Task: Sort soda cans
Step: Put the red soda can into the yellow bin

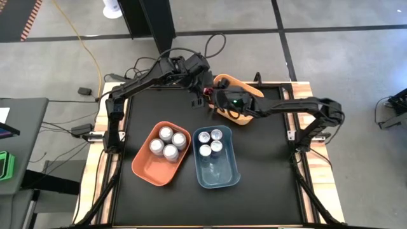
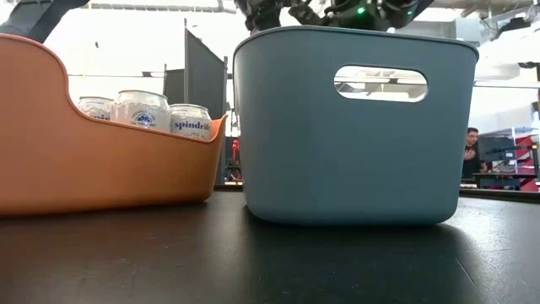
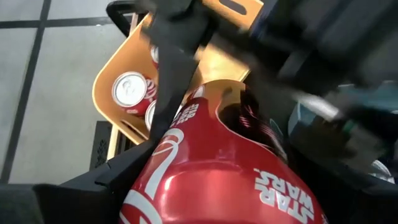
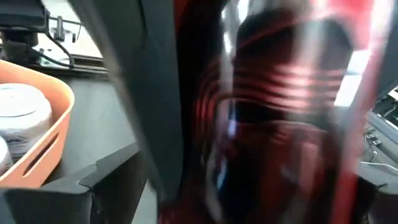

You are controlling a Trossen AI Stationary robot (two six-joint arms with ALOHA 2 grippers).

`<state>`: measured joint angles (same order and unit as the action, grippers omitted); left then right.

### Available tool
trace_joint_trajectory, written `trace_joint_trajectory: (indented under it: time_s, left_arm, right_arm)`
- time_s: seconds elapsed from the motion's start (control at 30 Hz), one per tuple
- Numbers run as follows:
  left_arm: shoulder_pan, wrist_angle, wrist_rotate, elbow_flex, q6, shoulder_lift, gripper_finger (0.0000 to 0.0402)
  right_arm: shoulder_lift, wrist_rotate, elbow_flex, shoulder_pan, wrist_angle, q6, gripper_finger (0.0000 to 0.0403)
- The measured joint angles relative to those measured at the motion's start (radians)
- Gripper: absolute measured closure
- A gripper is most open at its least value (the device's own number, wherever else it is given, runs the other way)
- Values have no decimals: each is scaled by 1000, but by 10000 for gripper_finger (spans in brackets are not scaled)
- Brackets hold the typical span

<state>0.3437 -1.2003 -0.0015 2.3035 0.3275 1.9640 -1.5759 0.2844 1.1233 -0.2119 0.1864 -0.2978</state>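
Note:
A red soda can (image 3: 217, 174) with Star Wars print is in my left gripper (image 1: 202, 86), above the table's far middle, beside the yellow bin (image 1: 245, 89). It also fills the right wrist view (image 4: 273, 124). My right gripper (image 1: 217, 98) is open right at the same can, one finger (image 4: 149, 93) beside its wall; I cannot tell whether it touches. More red cans (image 3: 130, 90) stand in the yellow bin. Four silver-white cans (image 1: 166, 143) stand in the orange bin (image 1: 149, 168). Four cans (image 1: 210, 143) stand in the blue bin (image 1: 219, 175). My left gripper is shut on the red can, with one finger (image 3: 166, 99) lying along the can's side wall (image 3: 186, 124). My right arm hides the other finger. The can is lifted clear of the table and of the yellow bin.
The orange bin (image 2: 84, 177) and blue bin (image 2: 354, 143) stand side by side at the table's middle, toward the near edge. Both arms crowd together at the yellow bin's left end. Bare black table lies near the front edge. A person shows in the room far behind.

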Motion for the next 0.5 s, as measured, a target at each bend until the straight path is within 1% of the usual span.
trace_joint_trajectory:
  time_s: [0.07, 0.17, 0.23, 0.33, 0.5]
  left_arm:
    - [-1, 0, 12, 0, -3, 0, 93]
    - [1, -3, 24, 0, -4, 0, 93]
    - [1, -4, 21, 0, -7, 0, 93]
    - [0, -16, 25, 1, -10, 0, 93]
    - [0, -16, 24, 1, -10, 0, 93]
  right_arm:
    - [-25, 3, 18, 0, 0, 1, 3]
    - [-49, 53, 42, 2, -6, -9, 3]
    - [-50, 63, 50, 5, -16, -22, 7]
    - [-49, 69, 59, 11, -21, -22, 23]
    - [-49, 77, 73, 15, -29, -21, 60]
